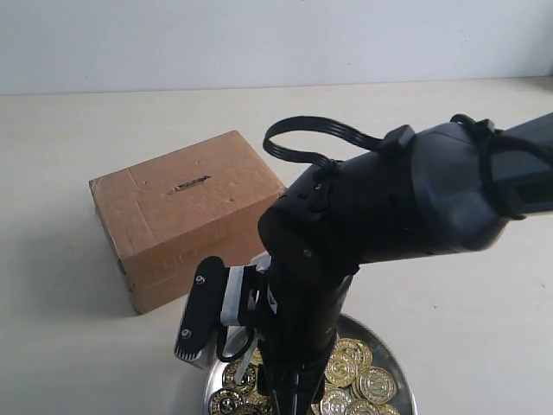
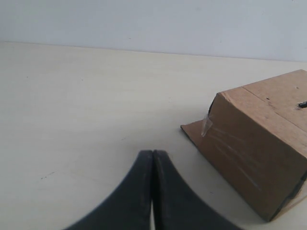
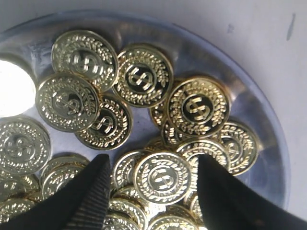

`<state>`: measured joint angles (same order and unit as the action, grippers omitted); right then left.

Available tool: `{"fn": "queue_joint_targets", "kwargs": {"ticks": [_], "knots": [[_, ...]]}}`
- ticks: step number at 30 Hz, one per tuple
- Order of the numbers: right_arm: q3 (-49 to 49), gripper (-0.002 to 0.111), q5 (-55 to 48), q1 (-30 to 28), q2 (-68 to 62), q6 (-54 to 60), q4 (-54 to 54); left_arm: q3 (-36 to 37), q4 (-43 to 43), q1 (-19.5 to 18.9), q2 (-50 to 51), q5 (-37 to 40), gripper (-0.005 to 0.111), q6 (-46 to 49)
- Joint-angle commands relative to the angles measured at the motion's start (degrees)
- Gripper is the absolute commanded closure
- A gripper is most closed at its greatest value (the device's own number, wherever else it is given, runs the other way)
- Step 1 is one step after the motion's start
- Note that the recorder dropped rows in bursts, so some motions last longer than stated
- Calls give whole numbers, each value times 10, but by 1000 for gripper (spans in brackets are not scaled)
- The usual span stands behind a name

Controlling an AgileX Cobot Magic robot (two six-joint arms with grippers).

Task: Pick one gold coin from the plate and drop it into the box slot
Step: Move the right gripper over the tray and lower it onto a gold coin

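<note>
Right arm lowered over the plate point(image 1: 399, 373), a round silver metal dish heaped with gold coins point(image 1: 361, 373), which lies on the pale surface point(image 1: 78, 138) near the brown cardboard box point(image 1: 186, 216), off the lower front corner of the box in the exterior view. The slot point(image 1: 191, 183), a short dark slit, is cut in the top face of the box. In the right wrist view the right gripper point(image 3: 153, 189) stands with its jaws wide apart just above the pile; one coin point(image 3: 162, 177) stamped with a dollar sign and wreath lies between the two black fingers point(image 3: 93, 196), and nothing is gripped. In the left wrist view the left gripper point(image 2: 152, 160) has its jaws pressed fully together, empty, above bare surface to one side of the box point(image 2: 254, 148), well apart from it.
</note>
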<state>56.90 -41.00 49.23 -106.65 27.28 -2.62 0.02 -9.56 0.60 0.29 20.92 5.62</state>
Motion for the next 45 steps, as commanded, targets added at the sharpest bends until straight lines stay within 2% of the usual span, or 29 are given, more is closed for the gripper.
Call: {"fn": "queue_joint_targets", "kwargs": {"ticks": [1, 29, 35, 45], "knots": [[4, 56, 3, -6, -2, -11, 0, 0, -3, -1, -3, -6, 107, 2], [1, 57, -4, -17, -22, -44, -2, 0, -3, -1, -3, -6, 107, 2], [1, 65, 8, -17, -22, -49, -2, 0, -3, -1, -3, -6, 107, 2], [1, 65, 10, -17, -22, -83, 2, 0, -3, -1, -3, -6, 107, 2]]}}
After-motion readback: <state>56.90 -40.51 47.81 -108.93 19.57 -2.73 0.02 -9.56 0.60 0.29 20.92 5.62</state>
